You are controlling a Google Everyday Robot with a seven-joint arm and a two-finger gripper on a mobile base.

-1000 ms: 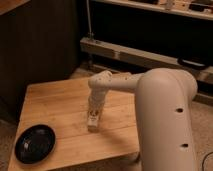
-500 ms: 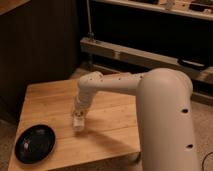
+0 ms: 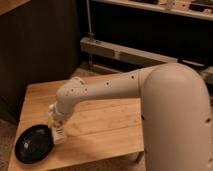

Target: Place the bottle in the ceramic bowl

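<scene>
The ceramic bowl (image 3: 30,145) is a shallow glossy black dish at the front left corner of the wooden table (image 3: 110,125). My gripper (image 3: 56,125) hangs from the white arm just right of the bowl's rim. It is shut on the bottle (image 3: 59,135), a small pale cream bottle that hangs below it at the bowl's right edge, well above the table top. The bottle's upper part is hidden by the gripper.
My large white arm (image 3: 170,110) fills the right side of the view. A dark wall and a metal shelf rail (image 3: 120,52) stand behind the table. The table's front edge runs close to the bowl.
My gripper has carried the bottle leftward and toward the front, from the middle of the table to the right edge of the black bowl.
</scene>
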